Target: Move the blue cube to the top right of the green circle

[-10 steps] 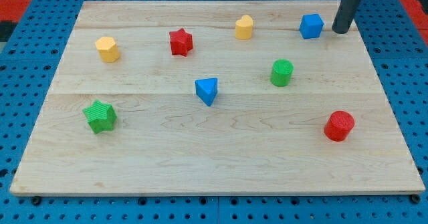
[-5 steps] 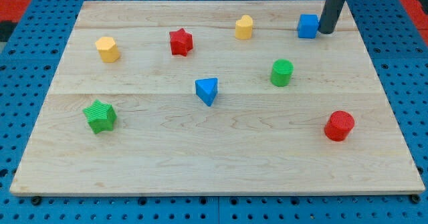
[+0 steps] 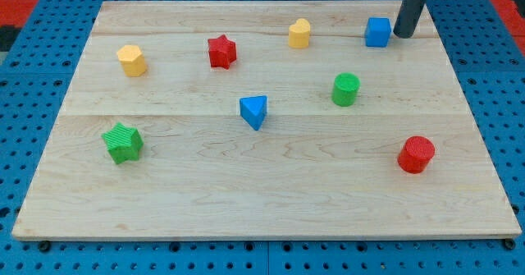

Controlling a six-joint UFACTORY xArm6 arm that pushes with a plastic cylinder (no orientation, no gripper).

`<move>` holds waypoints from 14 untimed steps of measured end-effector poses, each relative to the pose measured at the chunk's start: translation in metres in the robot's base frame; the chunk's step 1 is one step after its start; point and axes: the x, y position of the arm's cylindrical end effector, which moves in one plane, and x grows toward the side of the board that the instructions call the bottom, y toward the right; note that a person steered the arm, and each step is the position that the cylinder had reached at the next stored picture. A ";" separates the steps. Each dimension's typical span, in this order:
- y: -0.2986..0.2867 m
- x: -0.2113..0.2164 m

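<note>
The blue cube point(image 3: 377, 31) sits near the view's top right of the wooden board point(image 3: 262, 185). The green circle point(image 3: 345, 89) lies below it and a little to the left. My tip point(image 3: 404, 34) is on the board just right of the blue cube, with a small gap between them. The dark rod rises from it out of the view's top.
A yellow block point(image 3: 299, 34) lies left of the blue cube. A red star point(image 3: 221, 52) and a yellow block point(image 3: 131, 60) are further left. A blue triangle point(image 3: 254, 111) is mid-board, a green star point(image 3: 123, 142) at the left, a red cylinder point(image 3: 416, 153) at the lower right.
My tip moved left against the blue cube and nudged it slightly left, then drew back a little to the right. The other blocks have not moved.
</note>
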 end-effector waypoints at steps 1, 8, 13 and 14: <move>-0.002 -0.002; 0.003 -0.003; -0.102 0.039; -0.117 0.047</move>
